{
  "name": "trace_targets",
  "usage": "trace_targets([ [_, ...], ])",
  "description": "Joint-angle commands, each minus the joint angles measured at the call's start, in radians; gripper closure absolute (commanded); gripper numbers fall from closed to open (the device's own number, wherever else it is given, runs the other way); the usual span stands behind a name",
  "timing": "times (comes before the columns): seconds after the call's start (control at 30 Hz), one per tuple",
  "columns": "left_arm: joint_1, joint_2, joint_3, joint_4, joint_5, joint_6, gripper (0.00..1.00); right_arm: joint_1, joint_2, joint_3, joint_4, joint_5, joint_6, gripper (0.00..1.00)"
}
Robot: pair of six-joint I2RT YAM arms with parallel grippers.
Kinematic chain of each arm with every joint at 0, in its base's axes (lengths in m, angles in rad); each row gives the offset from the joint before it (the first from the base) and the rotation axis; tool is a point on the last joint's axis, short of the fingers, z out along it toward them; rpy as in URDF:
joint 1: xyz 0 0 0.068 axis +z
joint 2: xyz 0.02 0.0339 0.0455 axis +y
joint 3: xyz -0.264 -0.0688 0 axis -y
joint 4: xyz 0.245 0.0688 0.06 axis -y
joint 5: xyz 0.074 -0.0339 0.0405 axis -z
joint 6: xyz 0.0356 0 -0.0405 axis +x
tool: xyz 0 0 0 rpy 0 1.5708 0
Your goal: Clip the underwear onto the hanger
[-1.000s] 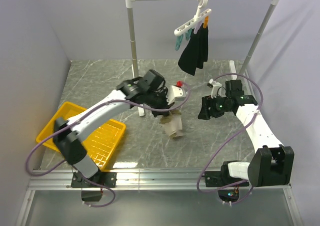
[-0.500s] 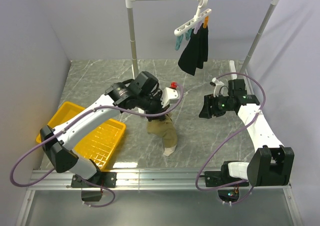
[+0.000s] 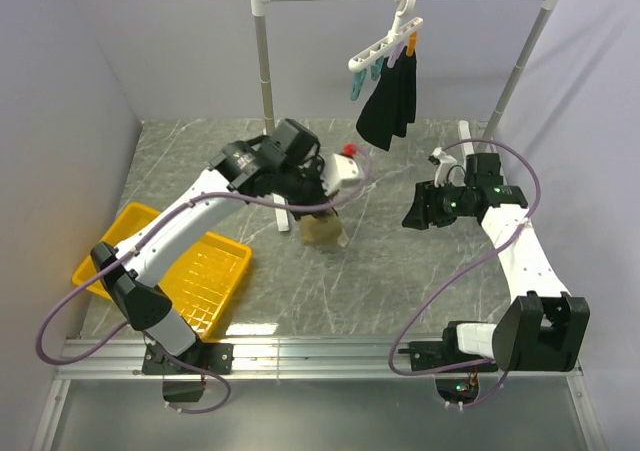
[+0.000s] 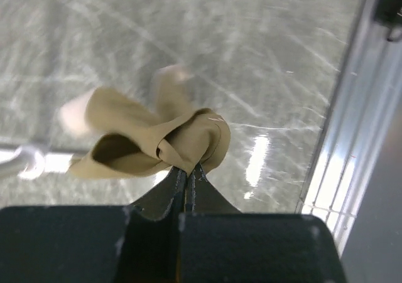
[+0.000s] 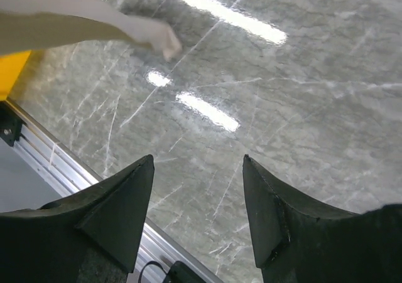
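Note:
My left gripper (image 3: 318, 209) is shut on the tan underwear (image 3: 322, 231) and holds it above the table's middle. In the left wrist view the bunched underwear (image 4: 157, 142) hangs from my closed fingertips (image 4: 188, 170). The white hanger (image 3: 385, 43) with teal, purple and orange clips hangs from the rail at the back, with a black garment (image 3: 390, 106) clipped to it. My right gripper (image 3: 412, 217) is open and empty, to the right of the underwear. In the right wrist view (image 5: 198, 164) a blurred tan piece of the underwear (image 5: 81, 26) shows at the upper left.
A silver rail with white joints (image 3: 262, 71) stands at the back, its left post just behind my left arm. A yellow basket (image 3: 215, 281) sits at the front left. An aluminium frame (image 3: 320, 356) runs along the near edge.
My left gripper has swung the underwear about and lifted it back toward the rail's left post; the cloth now hangs bunched. The right gripper has risen slightly toward the back.

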Motion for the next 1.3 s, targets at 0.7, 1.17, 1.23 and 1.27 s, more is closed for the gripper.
trace_targets([
  [0.7,-0.068,0.088,-0.286,0.254,0.157,-0.163,0.48,-0.134,0.061,0.065,-0.223,0.005,-0.231,0.41],
  [1.17,0.264,0.030,-0.526,0.340,0.271,-0.311,0.52,0.473,0.097,-0.022,0.146,0.304,-0.014,0.58],
  [1.23,0.274,0.029,-0.539,0.346,0.262,-0.325,0.51,0.521,0.188,0.010,0.137,0.294,-0.010,0.60],
  [1.27,0.275,0.027,-0.542,0.347,0.257,-0.328,0.49,0.528,0.215,0.019,0.134,0.280,-0.006,0.60],
])
